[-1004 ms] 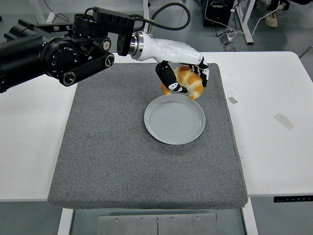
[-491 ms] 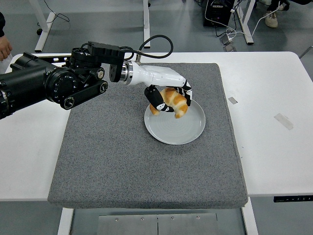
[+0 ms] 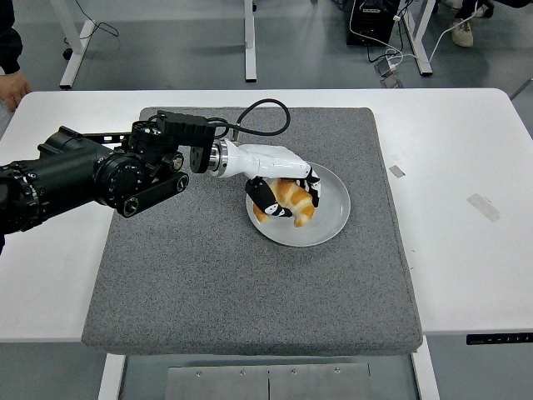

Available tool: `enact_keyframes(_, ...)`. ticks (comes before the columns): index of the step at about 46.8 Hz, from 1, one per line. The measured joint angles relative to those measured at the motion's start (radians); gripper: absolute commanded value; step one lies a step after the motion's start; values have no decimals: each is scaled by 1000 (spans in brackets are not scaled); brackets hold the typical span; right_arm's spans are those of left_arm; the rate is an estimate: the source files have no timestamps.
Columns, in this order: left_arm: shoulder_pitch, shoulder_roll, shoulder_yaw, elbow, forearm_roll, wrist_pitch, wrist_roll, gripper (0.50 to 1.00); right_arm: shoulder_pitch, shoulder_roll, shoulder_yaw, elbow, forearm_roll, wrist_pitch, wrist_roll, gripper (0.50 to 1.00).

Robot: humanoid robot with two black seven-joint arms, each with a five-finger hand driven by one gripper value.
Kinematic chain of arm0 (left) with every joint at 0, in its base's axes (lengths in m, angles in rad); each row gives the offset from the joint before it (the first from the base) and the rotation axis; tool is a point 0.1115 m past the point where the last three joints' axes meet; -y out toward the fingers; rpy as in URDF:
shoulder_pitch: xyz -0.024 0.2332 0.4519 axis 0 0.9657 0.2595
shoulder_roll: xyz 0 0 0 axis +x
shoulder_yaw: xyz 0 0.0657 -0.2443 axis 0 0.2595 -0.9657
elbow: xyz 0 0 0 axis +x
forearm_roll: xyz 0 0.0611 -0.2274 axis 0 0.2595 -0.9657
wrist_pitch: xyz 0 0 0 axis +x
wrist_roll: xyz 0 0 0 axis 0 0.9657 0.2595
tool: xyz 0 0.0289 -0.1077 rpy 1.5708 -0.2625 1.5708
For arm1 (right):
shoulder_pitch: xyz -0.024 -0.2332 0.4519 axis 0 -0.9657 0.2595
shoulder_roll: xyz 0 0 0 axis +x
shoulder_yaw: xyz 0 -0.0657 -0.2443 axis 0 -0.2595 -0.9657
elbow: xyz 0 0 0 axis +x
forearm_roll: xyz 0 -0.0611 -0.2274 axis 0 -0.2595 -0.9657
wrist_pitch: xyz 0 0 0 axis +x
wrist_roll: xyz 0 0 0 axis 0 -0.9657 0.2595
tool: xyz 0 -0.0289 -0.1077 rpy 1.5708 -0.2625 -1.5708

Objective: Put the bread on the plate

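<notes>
In the middle of the frame, the bread [image 3: 290, 200] is held in the left hand [image 3: 283, 193] over the plate [image 3: 329, 221]. It should be let go gently so it is not rolled off.

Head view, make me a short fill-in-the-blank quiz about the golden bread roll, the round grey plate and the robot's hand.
1. The robot's left hand is closed around the golden ____.
2. The bread roll is held over the round grey ____.
3. The round grey plate lies on a dark grey ____ on the white table.

Missing words: bread roll; plate; mat
</notes>
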State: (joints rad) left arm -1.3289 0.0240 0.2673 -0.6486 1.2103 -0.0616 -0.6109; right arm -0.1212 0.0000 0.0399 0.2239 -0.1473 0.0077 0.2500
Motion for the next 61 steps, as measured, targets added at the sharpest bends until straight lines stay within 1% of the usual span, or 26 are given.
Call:
enact_keyframes(4,9,-11,0,15,0,6,0,616,0,0,0,0,0,0,0,1000)
enact_keyframes(9,24,-23,0,41,0,27,0,616,0,0,0,0,0,0,0,1000)
enact_keyframes(20,34,-24,4,81,0,34,0,616,0,0,0,0,0,0,0,1000)
enact_keyframes(30,37,-24,20,86,0,52,0,616,0,0,0,-1,0,0,0,1000)
enact_keyframes(40,37,-24,20,86,-1,52,0,625,0,0,0,-1,0,0,0,1000)
enact_keyframes(43,37,-24,20,86,-1,53,0,643,0,0,0,-2,0,0,0,1000)
enact_keyframes(46,37,-24,20,86,-1,55,0,675,-1,0,0,-2,0,0,0,1000)
enact_keyframes(48,38,-24,20,86,-1,59,0,713,-1,0,0,-2,0,0,0,1000)
enact_keyframes(50,38,-24,20,86,-1,68,0,737,-1,0,0,-2,0,0,0,1000)
enact_keyframes(53,38,-24,20,86,-1,84,0,760,-1,0,0,-2,0,0,0,1000)
enact_keyframes(57,38,-24,20,86,-3,91,0,792,-2,0,0,-2,0,0,0,1000)
enact_keyframes(61,41,-24,20,86,-3,92,0,808,-2,0,0,-2,0,0,0,1000)
